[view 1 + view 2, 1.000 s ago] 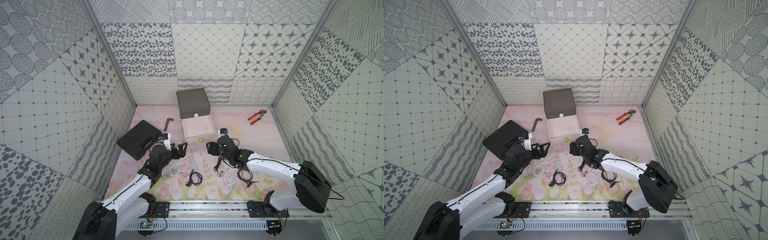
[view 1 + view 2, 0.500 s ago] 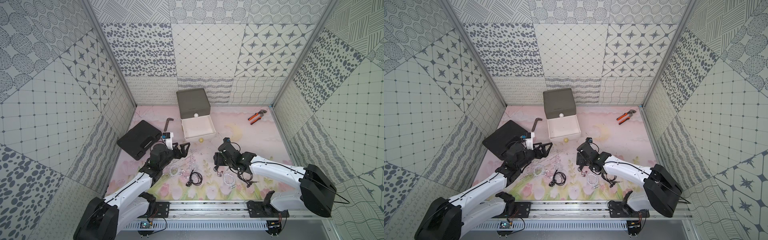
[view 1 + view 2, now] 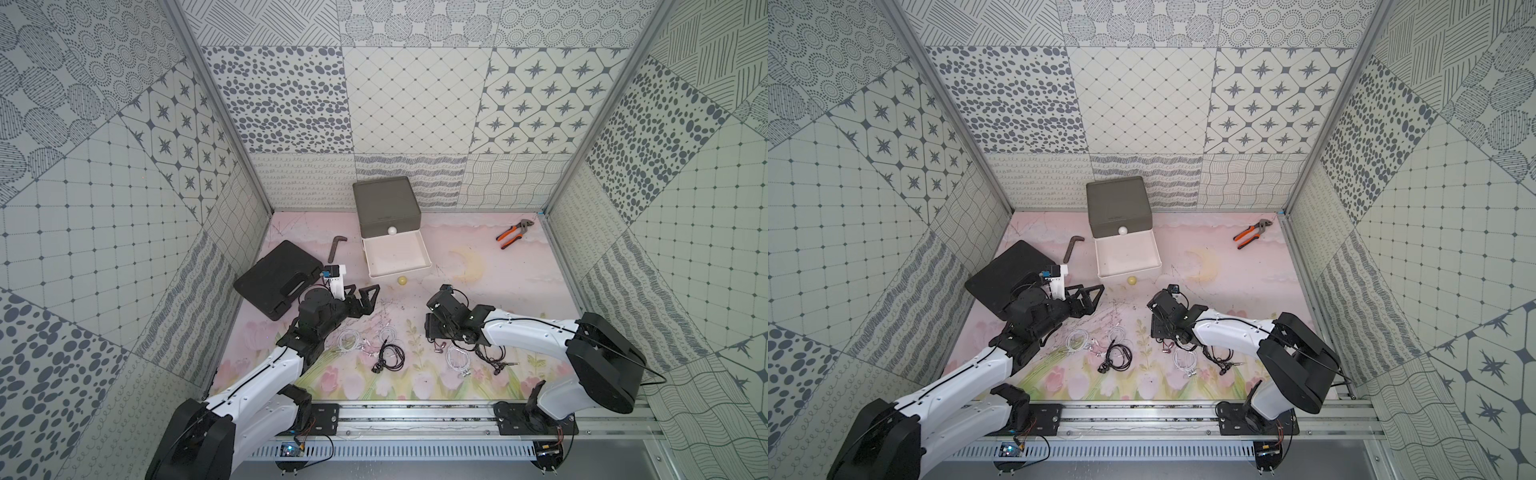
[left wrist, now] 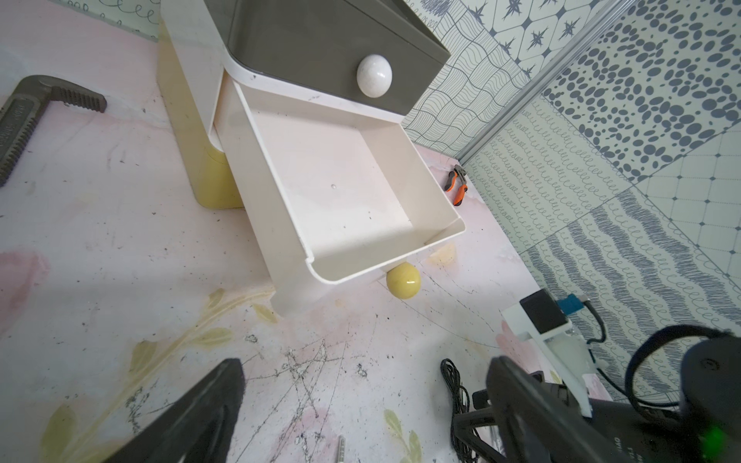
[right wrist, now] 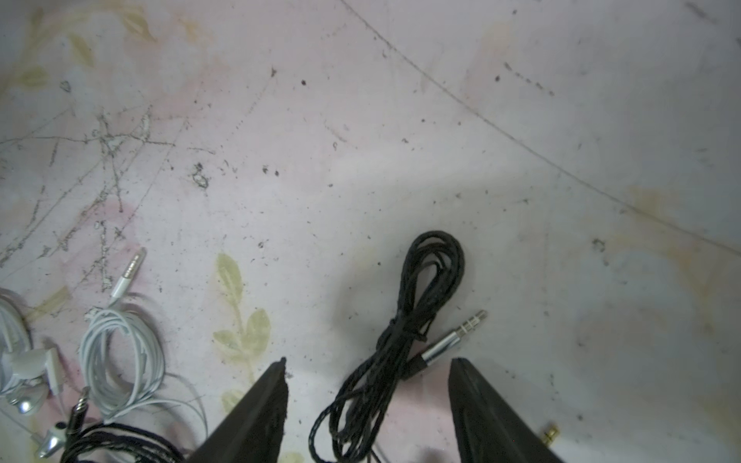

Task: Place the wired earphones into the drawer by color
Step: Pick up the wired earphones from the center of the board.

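Black earphones (image 5: 401, 332) between parted right tool (image 5: 367, 361)

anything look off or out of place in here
Nothing spilled or broken. The white drawer stands pulled out and empty; orange pliers and a wrench lie either side of it, stray tools; the mat is scratched and grimy.

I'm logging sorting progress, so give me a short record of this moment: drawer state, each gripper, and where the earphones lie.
drawer unit: white middle drawer pulled out, empty; grey top drawer shut
left gripper: open, empty, above the mat, facing the drawer unit
right gripper: open, straddling a black earphone coil on the mat
other earphones: white coils and two more black coils, on the mat
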Tool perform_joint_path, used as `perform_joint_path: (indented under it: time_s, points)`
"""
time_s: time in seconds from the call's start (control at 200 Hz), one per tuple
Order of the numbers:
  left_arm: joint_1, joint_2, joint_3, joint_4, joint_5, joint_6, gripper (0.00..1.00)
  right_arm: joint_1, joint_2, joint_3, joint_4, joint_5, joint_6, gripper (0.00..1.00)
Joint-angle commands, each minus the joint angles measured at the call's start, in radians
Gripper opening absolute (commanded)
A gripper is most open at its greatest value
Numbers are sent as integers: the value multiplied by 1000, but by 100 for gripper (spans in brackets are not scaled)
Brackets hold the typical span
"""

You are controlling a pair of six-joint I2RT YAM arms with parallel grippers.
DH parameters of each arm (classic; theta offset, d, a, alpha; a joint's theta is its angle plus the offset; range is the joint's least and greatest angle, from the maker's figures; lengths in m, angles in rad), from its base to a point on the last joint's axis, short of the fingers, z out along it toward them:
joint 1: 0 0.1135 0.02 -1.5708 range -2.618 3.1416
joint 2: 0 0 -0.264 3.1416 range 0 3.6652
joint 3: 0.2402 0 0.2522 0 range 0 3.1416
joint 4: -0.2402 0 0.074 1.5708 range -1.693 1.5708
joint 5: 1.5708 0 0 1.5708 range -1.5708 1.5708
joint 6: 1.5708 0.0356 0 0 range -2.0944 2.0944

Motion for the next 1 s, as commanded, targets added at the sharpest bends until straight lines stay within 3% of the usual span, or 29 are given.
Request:
perform_joint_path:
  time_s: [0.0, 0.39, 0.995]
  points:
    - [-4, -3, -6, 58, -7, 8, 99, 8, 26, -3, 30, -22, 11, 64]
    - [-4, -11, -7, 54, -17, 8, 99, 7, 27, -31, 37, -20, 29, 54]
    - [-4, -24, -10, 46, -27, 12, 99, 7, 10, -41, 38, -4, 18, 8]
